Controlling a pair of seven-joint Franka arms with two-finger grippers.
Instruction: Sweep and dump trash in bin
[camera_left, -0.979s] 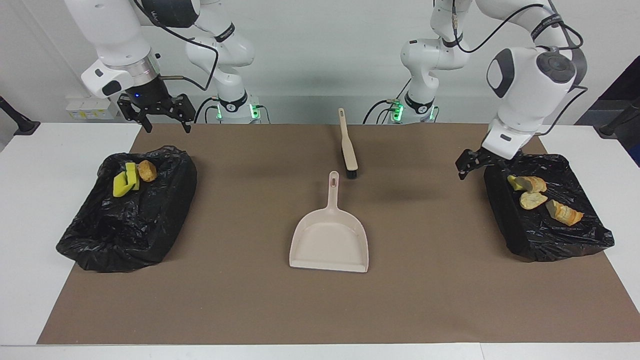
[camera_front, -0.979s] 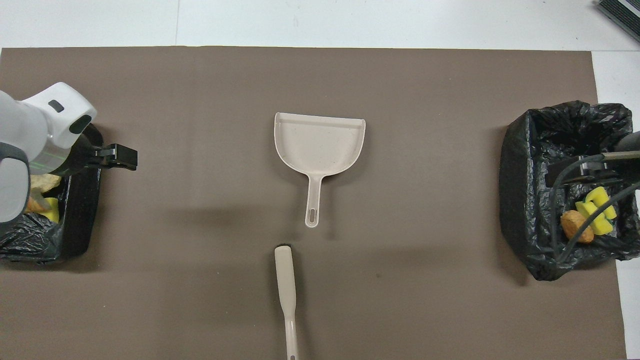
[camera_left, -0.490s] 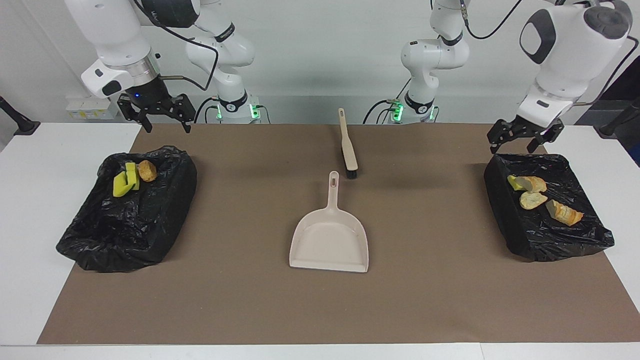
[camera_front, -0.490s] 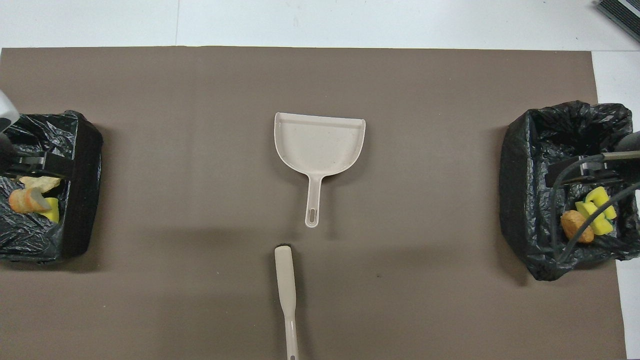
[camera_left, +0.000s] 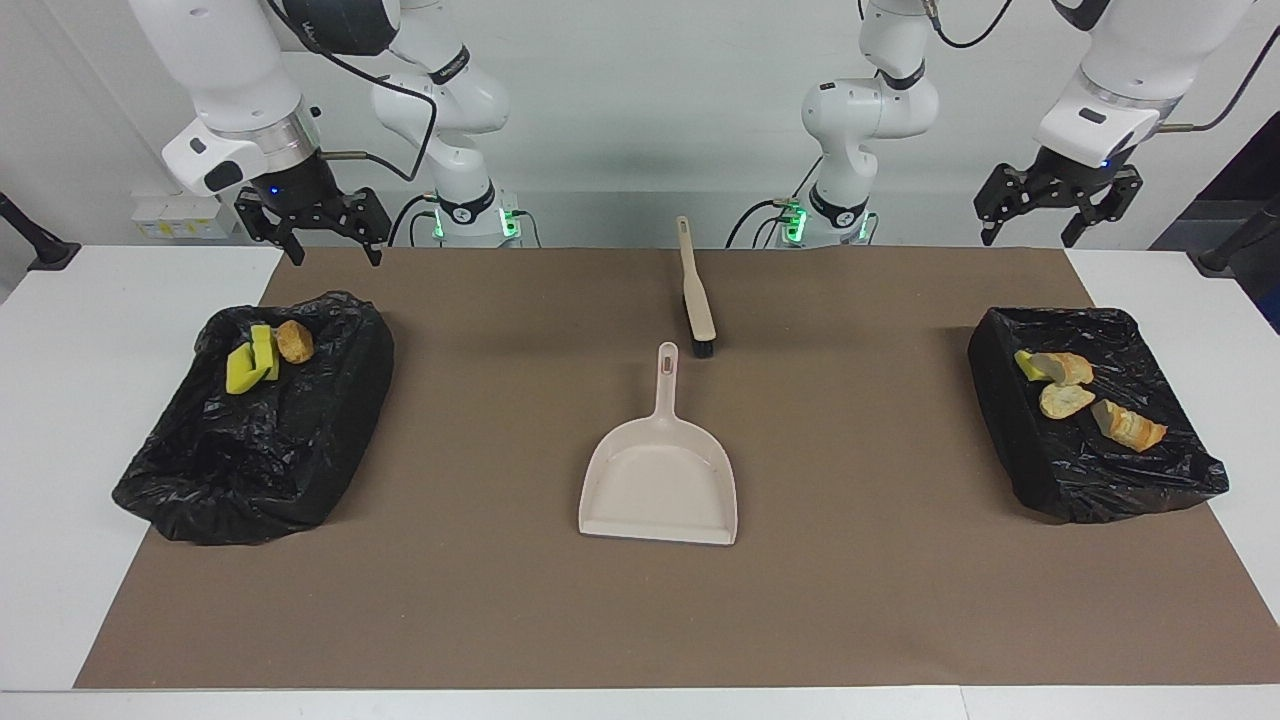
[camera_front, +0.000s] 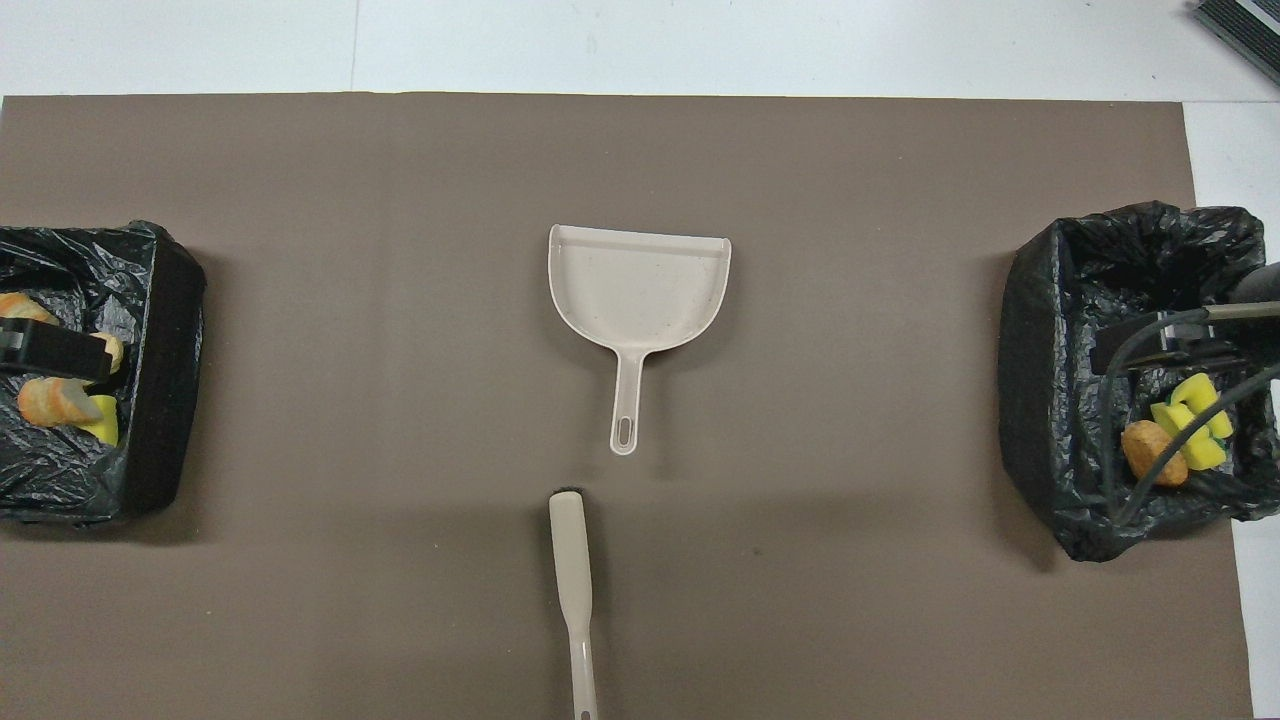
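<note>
The trash, small yellow sponge pieces and tan, orange-streaked bread-like chunks (camera_left: 1090, 400), is all binned. Three chunks and a yellow scrap lie in the black-bagged bin (camera_left: 1010, 460) at the right of the facing frame. Two yellow-green sponge pieces and a brown chunk (camera_left: 268, 355) sit in the other black-bagged bin (camera_left: 240, 480) at the left of that frame.

My left hand (camera_left: 1058, 205) has just swung up from near the right-side bin and now hangs high, fingers spread, holding nothing. My right hand (camera_left: 312, 228) waits over the upper-left corner of the brown mat (camera_left: 850, 600), fingers spread too, unmoved this past second.

Mid-frame, the beige plastic dustpan (camera_left: 660, 480) lies empty on the bench. The beige black-bristled brush (camera_left: 696, 290) lies just above it. No scraps show on the mat, so I judge the job finished.
</note>
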